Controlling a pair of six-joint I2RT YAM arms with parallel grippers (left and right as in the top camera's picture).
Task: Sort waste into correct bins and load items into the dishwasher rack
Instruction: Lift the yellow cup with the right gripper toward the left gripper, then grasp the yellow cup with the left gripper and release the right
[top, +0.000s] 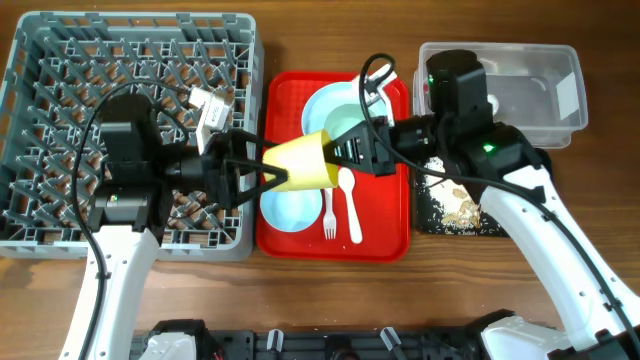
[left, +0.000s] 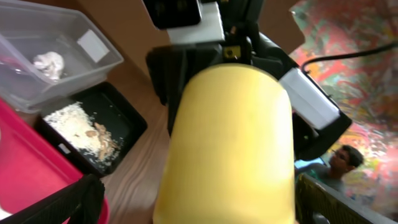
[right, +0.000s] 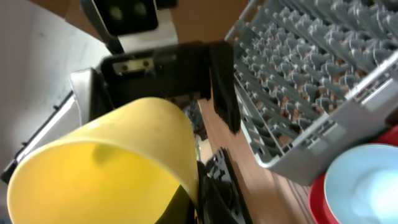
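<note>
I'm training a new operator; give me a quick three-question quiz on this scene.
1. True or false: the small yellow plastic cup hangs in the air, outside the large grey pegged dishwasher rack.
2. The left gripper by the cup is: A open; B shut.
3. What lies in the shallow black rectangular tray?
Key: 1 true, gripped by the right gripper; 2 A; 3 loose white-beige food crumbs.
</note>
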